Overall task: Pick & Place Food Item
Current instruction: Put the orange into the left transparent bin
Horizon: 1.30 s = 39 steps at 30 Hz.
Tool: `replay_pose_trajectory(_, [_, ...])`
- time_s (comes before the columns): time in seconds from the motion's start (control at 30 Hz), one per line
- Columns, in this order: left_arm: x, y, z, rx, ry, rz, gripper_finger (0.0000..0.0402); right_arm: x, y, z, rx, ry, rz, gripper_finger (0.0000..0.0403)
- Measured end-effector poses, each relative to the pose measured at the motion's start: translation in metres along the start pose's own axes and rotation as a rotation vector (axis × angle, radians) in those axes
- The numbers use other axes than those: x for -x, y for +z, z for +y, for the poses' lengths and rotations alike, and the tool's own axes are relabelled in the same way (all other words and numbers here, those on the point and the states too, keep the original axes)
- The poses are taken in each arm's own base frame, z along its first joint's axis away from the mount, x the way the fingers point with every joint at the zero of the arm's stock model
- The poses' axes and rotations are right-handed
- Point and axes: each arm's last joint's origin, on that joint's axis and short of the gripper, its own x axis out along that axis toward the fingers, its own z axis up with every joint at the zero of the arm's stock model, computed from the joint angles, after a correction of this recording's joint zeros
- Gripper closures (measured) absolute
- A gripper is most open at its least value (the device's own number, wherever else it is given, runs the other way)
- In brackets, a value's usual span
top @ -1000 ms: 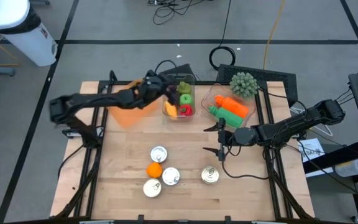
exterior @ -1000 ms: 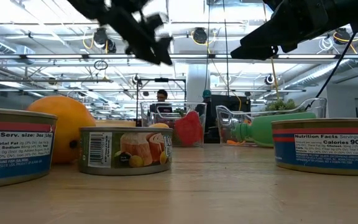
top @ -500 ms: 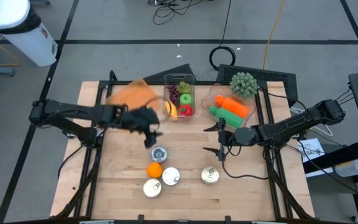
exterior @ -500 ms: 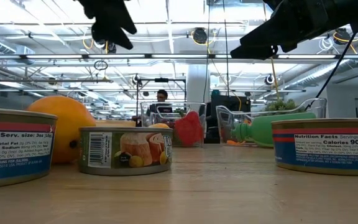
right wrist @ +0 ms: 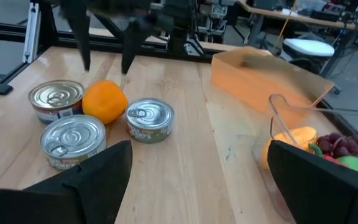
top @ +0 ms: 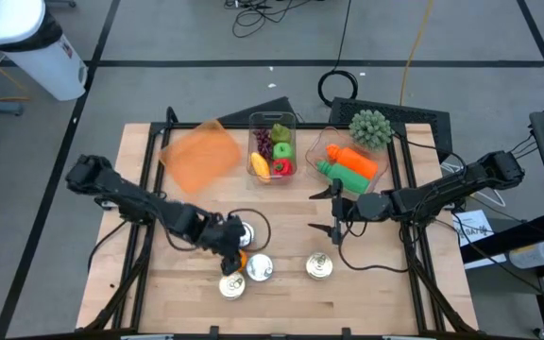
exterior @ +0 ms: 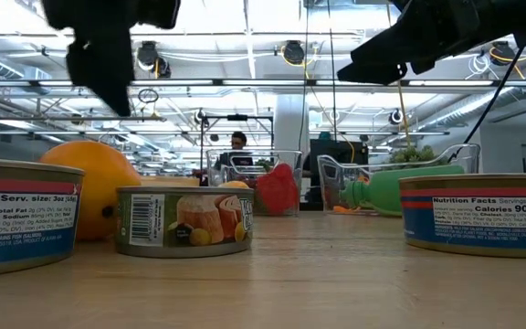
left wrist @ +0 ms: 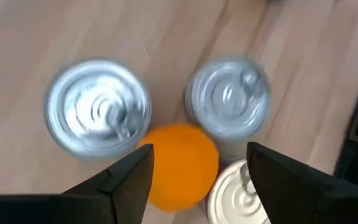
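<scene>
Orange (top: 235, 258) sits among three cans (top: 259, 268) as the left gripper (left wrist: 197, 180) hovers above, jaws spread and empty. Next: descend straight, straddle, close. Right gripper (top: 336, 210) waits open mid-table.

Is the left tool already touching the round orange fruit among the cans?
Apart. In the right wrist view the left tool hangs open above the round orange fruit, with bare table visible between them.
</scene>
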Motion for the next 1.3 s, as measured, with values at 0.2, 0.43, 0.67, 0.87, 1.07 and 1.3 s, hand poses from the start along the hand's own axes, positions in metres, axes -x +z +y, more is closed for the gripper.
replay_pose_trajectory(0.2, [-0.022, -0.007, 0.003, 0.15, 0.015, 0.196, 0.0133, 0.0, 0.003, 0.0, 0.035, -0.001, -0.026, 0.0046])
replay_pose_trajectory(0.43, [-0.027, -0.005, 0.004, 0.126, 0.001, 0.206, 0.0133, 0.0, 0.004, 0.0, 0.03, -0.002, -0.036, 0.0046])
replay_pose_trajectory(0.67, [-0.028, -0.005, 0.006, 0.125, 0.034, 0.188, 0.0133, 0.0, 0.004, 0.0, 0.031, -0.002, -0.035, 0.0046])
replay_pose_trajectory(0.87, [-0.044, -0.008, 0.007, 0.124, 0.07, 0.225, 0.0133, 0.0, 0.003, 0.0, 0.031, -0.002, -0.035, 0.0046])
replay_pose_trajectory(1.07, [-0.051, -0.01, 0.007, 0.073, 0.066, 0.254, 0.0133, 0.0, 0.003, 0.0, 0.032, -0.002, -0.034, 0.0046])
replay_pose_trajectory(1.3, [-0.051, -0.01, 0.009, -0.001, 0.099, 0.247, 0.0135, 0.0, 0.003, 0.0, 0.031, -0.002, -0.034, 0.0046])
